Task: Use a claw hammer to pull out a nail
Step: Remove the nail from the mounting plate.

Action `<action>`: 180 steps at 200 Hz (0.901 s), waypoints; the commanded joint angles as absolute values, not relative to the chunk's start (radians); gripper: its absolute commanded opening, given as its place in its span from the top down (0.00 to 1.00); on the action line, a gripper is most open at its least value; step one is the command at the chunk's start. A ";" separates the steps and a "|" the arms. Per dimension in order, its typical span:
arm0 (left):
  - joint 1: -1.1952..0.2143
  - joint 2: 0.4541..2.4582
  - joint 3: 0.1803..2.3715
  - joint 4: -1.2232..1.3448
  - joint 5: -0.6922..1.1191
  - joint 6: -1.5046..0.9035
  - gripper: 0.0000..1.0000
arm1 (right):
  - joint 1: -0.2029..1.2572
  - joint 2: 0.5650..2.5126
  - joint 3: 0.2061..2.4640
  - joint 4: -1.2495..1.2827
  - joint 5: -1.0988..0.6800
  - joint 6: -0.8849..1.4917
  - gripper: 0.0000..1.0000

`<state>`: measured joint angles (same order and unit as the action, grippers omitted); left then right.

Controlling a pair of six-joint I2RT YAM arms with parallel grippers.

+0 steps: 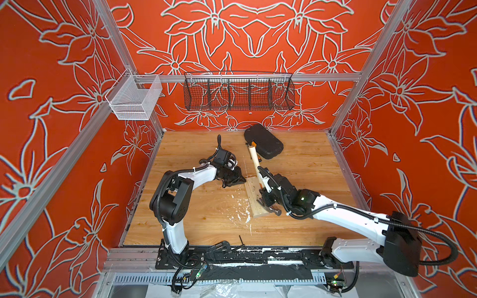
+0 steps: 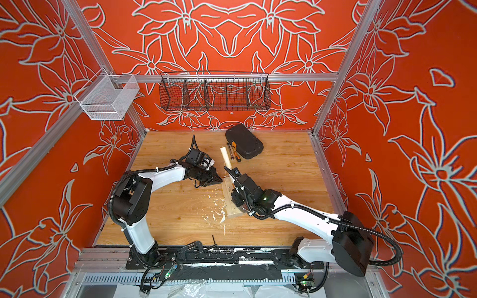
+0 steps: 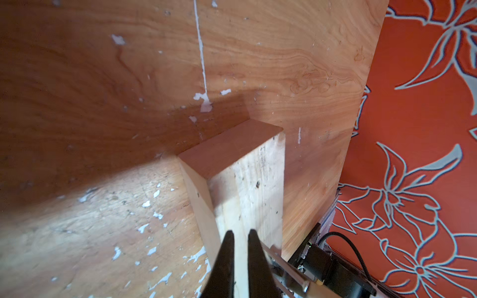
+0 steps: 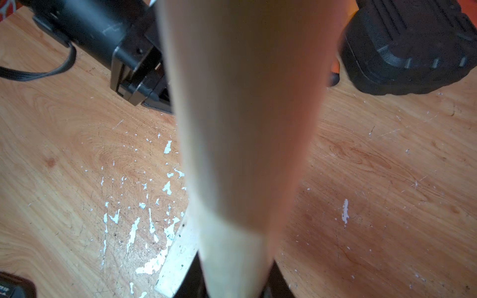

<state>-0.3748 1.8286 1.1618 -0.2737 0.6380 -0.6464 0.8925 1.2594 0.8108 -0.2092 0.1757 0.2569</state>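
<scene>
The claw hammer (image 1: 254,157), with its long pale wooden handle and grey steel head, sits over a pale rectangular block of lumber (image 1: 251,198) lying near the middle of the wood-grain table (image 1: 201,214). In both top views its head is at the end of the block nearer the robot's base, and the handle runs away from there toward the back wall, its free end near a black ribbed hard case (image 1: 264,142). The right gripper (image 1: 264,192) is clamped tight on the handle, not far from the head. In the right wrist view the handle (image 4: 245,129) fills the middle of the picture, with a dark finger (image 4: 189,280) pressed against its side. No nail can be made out in the block. The left gripper (image 3: 240,233) is over the block's far end. Its two black tapered fingers (image 3: 224,258) are almost together, with only a narrow slit between them and nothing held. Whether their tips press on the block's top face cannot be told. A small orange-and-black screwdriver (image 2: 236,152) lies just beside the case. White flecks (image 1: 240,209) are scattered on the table beside the block.
</scene>
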 commanded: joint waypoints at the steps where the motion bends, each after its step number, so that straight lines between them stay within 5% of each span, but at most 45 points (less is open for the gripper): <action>1: -0.385 1.848 1.187 -0.320 0.605 -0.620 0.89 | 0.908 1.258 0.867 -0.126 0.212 0.232 1.00; 180: -0.420 1.888 1.190 -0.351 0.565 -0.618 0.92 | 0.946 1.292 0.882 -0.068 0.282 0.203 1.00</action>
<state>-0.4126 1.8694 1.1866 -0.3401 0.5617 -0.6247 0.9409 1.3033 0.8349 -0.1741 0.2405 0.2169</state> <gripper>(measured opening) 0.083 0.240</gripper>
